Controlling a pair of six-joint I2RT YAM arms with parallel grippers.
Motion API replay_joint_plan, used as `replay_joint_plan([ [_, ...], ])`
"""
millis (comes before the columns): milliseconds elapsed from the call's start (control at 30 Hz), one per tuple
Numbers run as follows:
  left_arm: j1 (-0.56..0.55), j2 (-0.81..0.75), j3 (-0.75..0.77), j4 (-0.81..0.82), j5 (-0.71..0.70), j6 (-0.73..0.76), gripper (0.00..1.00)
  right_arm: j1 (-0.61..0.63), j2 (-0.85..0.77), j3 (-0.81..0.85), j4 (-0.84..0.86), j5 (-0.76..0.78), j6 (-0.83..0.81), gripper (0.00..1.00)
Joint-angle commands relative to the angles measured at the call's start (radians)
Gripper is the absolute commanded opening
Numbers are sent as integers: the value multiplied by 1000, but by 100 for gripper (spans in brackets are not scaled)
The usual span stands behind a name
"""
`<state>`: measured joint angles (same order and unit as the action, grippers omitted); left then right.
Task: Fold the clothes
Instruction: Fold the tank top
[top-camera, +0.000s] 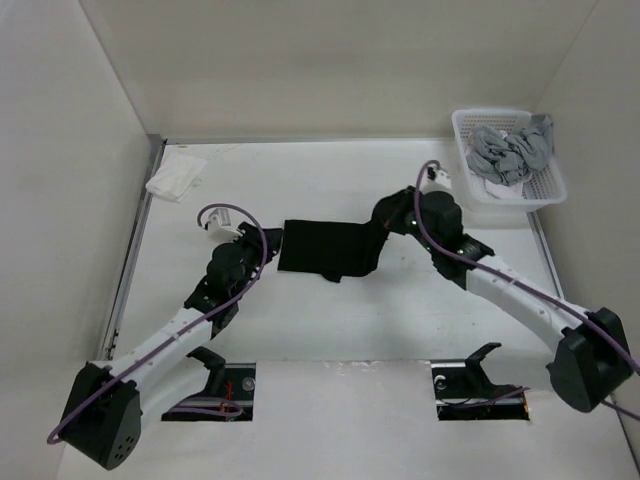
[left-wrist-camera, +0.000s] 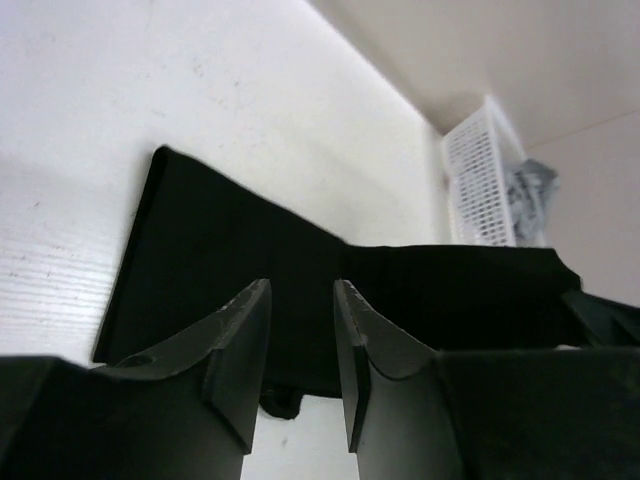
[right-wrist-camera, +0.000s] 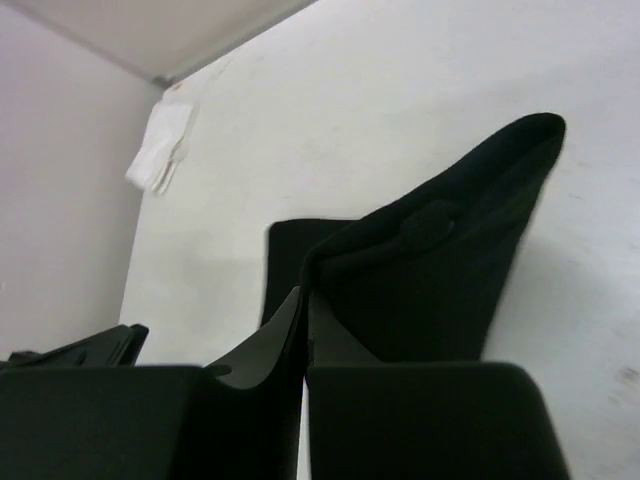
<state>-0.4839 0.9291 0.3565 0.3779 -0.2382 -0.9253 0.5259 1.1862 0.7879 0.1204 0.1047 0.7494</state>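
The clothes (top-camera: 328, 250) are a black garment lying mid-table, partly folded into a rectangle. My right gripper (top-camera: 386, 214) is shut on its right end, which is raised off the table and hangs as a peaked fold (right-wrist-camera: 440, 250) in the right wrist view; the jaws (right-wrist-camera: 305, 300) pinch the fabric edge. My left gripper (top-camera: 273, 240) sits at the garment's left edge. In the left wrist view its fingers (left-wrist-camera: 240, 350) stand apart just short of the black fabric (left-wrist-camera: 230, 260), with mostly fabric showing between them.
A white basket (top-camera: 547, 190) holding grey garments (top-camera: 512, 150) stands at the back right, also seen as the basket (left-wrist-camera: 480, 180) in the left wrist view. A small white cloth (top-camera: 176, 178) lies at the back left. Walls enclose the table on three sides.
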Motion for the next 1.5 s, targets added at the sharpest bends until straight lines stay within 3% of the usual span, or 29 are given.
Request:
replay_joint_plan([
  [0,26,-128,-14,-9,22,-9,33,125,132,182,-146,108,-133,3],
  [300,172,-357,-56,-180,99,-23,43,361,680,703,-444,119,-197,9],
  [333,196,-371,-59,-192,111,-26,43,378,723,744,-449,119,-191,13],
  [400,239,-389,-60,-204,135,-35,44,407,773,799,-443,131,-162,32],
  [467,279,-397,-59,-209,161,-43,44,421,758,797,-382,127,-121,38],
  [567,302,-377,-53,-197,180,-53,44,427,656,694,-233,90,-82,45],
  [700,261,-291,-44,-136,181,-58,45,385,482,474,-116,107,-56,44],
  [867,147,-126,-5,-70,163,-26,46,314,255,118,26,127,-47,7],
  [1000,55,-3,29,-73,133,57,49,208,-24,-232,212,156,-30,3],
  [1067,44,11,27,-92,102,83,51,136,-144,-352,257,170,-16,11],
  [1200,86,-25,10,-210,28,97,59,-48,-289,-502,314,168,-10,56],
  [1233,98,-35,6,-241,11,100,60,-83,-296,-516,323,164,-9,64],
  [1300,130,-59,-8,-284,-18,106,62,-135,-289,-530,352,155,-12,71],
  [1467,228,-99,-11,-390,-36,112,64,-172,-260,-576,415,141,-10,75],
])
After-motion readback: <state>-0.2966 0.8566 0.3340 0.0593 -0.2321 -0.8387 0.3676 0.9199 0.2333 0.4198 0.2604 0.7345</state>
